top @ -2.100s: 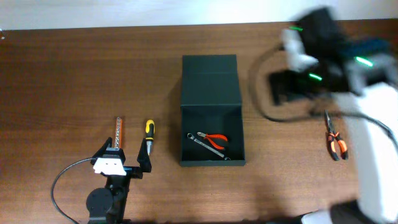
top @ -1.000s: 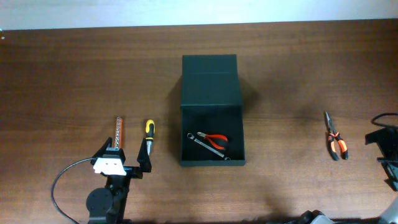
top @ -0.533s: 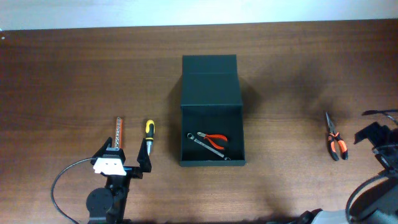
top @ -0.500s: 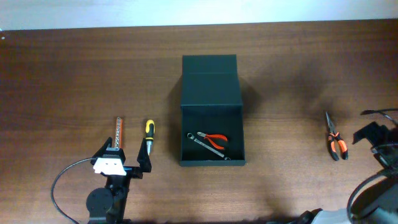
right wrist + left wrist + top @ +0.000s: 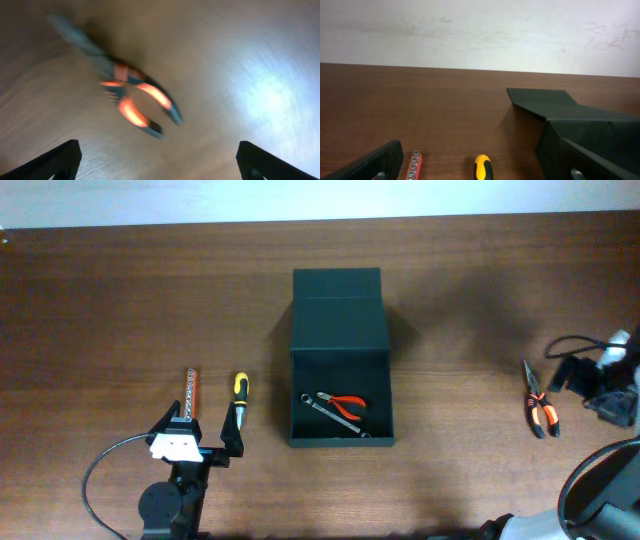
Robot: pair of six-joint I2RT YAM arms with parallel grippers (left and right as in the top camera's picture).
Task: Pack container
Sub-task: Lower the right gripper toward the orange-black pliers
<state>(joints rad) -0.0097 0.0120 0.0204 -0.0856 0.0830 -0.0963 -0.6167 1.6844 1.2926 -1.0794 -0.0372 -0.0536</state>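
Jaws of the left gripper (image 5: 200,432) stand wide apart with nothing between them, well above the near left part of the worktop (image 5: 100,300). Just ahead of them lie two tools side by side: a screwdriver (image 5: 239,392) with a yellow and black handle, its tip pointing back toward the gripper, and to its left an orange-red strip (image 5: 190,392) with a row of small holes. In the left wrist view both show between the two dark fingers (image 5: 370,165), neither of them touched. A black cable (image 5: 100,470) loops out from the left arm's base. Jaws of the right gripper (image 5: 587,388) are also spread wide and hold nothing. It sits near the right edge of the worktop, just to the right of a pair of orange-handled pliers (image 5: 540,410) lying flat on the wood. The right wrist view is blurred, but the pliers show there ahead of the fingers and apart from them. The container (image 5: 340,442) rests in the middle of the worktop, well apart from both grippers, its lid (image 5: 338,305) folded open and lying back toward the far side. Inside it, toward the near wall, lie red-handled pliers (image 5: 347,404) and a silvery wrench (image 5: 325,412), close together; whether they touch cannot be told.
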